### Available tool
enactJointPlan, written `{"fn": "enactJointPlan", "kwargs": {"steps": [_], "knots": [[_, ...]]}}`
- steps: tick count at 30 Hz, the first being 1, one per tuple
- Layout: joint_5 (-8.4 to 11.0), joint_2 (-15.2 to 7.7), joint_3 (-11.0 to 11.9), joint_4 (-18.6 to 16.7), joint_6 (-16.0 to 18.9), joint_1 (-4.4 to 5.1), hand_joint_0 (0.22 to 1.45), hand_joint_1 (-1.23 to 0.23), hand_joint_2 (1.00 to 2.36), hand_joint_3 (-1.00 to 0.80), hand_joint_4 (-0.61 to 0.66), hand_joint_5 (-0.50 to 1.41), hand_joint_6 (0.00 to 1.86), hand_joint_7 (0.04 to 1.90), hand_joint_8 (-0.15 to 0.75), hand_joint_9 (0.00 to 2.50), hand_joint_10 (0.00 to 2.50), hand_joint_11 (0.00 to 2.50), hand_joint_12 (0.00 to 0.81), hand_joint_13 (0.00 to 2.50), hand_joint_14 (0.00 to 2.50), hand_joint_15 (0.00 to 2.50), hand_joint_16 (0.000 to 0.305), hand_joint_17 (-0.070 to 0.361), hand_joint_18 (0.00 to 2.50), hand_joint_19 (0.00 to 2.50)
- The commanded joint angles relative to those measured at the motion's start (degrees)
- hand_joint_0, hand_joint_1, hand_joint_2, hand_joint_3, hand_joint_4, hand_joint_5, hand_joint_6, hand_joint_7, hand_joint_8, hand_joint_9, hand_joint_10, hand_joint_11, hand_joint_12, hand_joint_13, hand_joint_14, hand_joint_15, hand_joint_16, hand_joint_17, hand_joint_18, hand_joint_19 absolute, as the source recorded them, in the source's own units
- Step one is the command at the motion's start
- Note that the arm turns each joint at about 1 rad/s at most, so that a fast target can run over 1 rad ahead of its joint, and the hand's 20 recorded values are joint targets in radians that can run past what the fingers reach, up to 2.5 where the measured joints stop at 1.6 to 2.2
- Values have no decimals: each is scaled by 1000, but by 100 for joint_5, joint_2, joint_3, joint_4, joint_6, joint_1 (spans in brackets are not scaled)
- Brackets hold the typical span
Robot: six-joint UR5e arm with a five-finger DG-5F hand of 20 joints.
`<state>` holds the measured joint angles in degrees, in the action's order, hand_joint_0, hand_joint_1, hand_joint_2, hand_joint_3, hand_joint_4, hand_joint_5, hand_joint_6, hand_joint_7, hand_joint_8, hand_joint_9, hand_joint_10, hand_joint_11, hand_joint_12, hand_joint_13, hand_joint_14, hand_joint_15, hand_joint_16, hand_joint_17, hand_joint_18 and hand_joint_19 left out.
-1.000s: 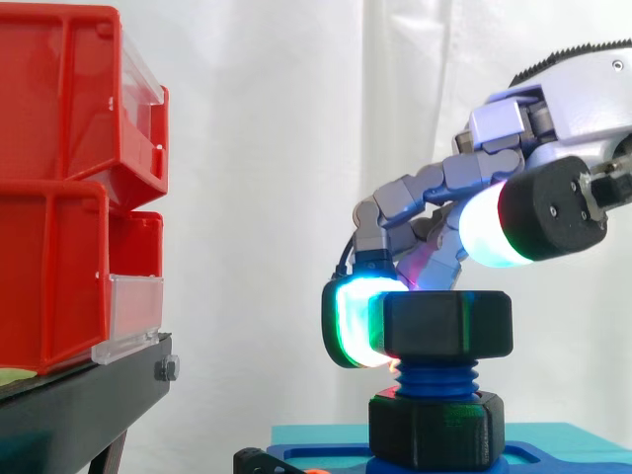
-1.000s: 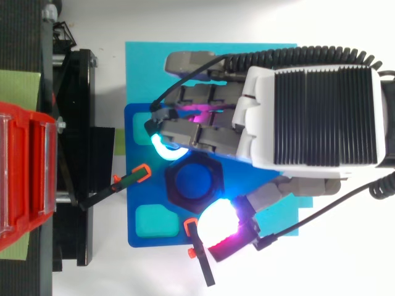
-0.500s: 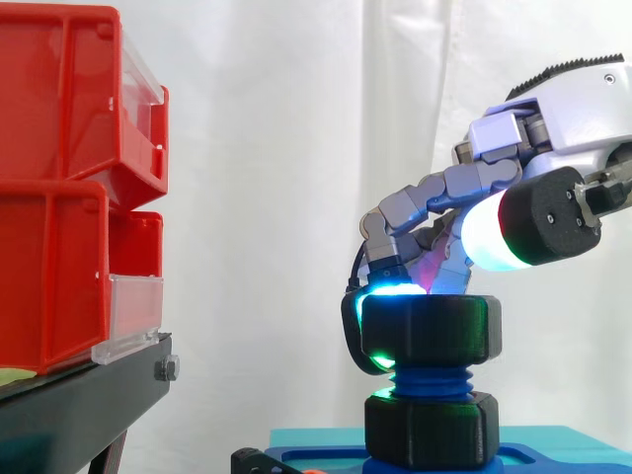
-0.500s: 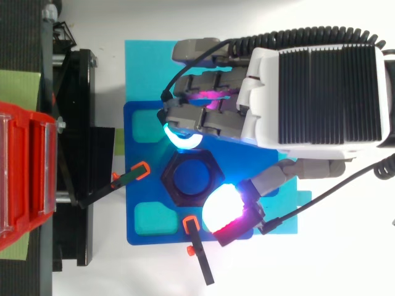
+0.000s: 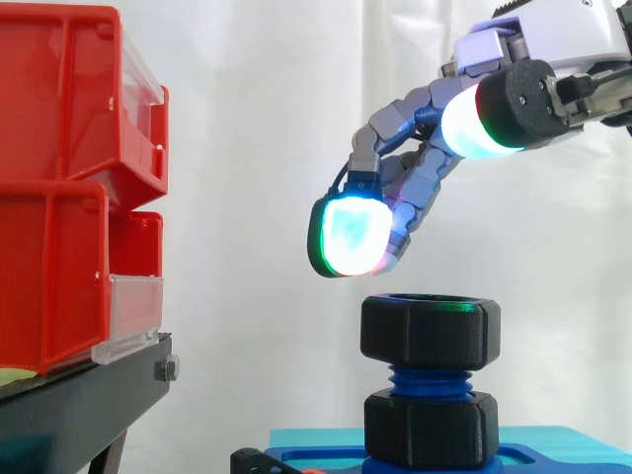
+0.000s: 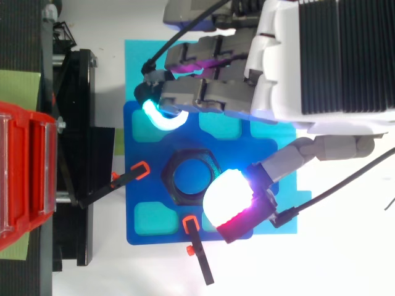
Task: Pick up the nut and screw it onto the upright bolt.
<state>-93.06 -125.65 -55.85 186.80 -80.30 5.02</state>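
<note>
Hovering with fingers and thumb loosely spread and holding nothing, the hand [image 6: 321, 61] hangs clear above the black nut [image 5: 430, 331]. From above, its glowing fingertips [image 5: 348, 237] lie to one side of the nut and the thumb pad [image 6: 227, 197] to the other. The nut sits on top of the upright blue bolt [image 5: 430, 380], its axis vertical, so regrasping it likely calls for a straight descent.

The hand [image 5: 405, 104] hung clear above the black nut [image 5: 429, 330], fingers loosely bent around nothing, while the nut sat level on the upright bolt [image 5: 427, 379] over a lower nut [image 5: 429, 427], red bins [image 5: 59, 188] standing at left.
</note>
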Motion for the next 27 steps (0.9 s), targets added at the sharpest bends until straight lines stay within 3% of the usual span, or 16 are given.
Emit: {"fn": "enactJointPlan", "kwargs": {"steps": [1,4,5,9,14,19,27], "knots": [[-10,-3,39,40,-20,-10,508,-247,1000,-500,199,-141,502,723,249,698,0,0,303,554,0,0,30,67,195,0],[-10,-3,-5,-4,-20,17,500,-216,1000,-500,178,-150,502,663,228,616,0,0,303,450,0,0,33,75,72,0],[-1,-3,-58,-56,-20,34,486,-173,1000,-500,164,-156,501,628,205,526,0,0,324,278,0,0,37,82,0,0],[16,-3,-313,-302,-3,113,464,-95,1000,-500,146,-171,501,594,178,321,0,0,342,57,0,0,43,97,0,0],[104,-3,-603,-759,111,236,456,-76,1000,-500,147,-178,501,617,187,242,0,0,346,24,0,0,43,98,0,0],[174,-3,-612,-751,234,316,458,-102,1000,-500,168,-172,502,691,203,263,0,0,351,62,0,0,43,98,0,0],[192,-3,-612,-751,234,351,476,-120,1000,-500,192,-148,502,783,218,312,0,0,344,118,0,0,41,93,0,0]]}}
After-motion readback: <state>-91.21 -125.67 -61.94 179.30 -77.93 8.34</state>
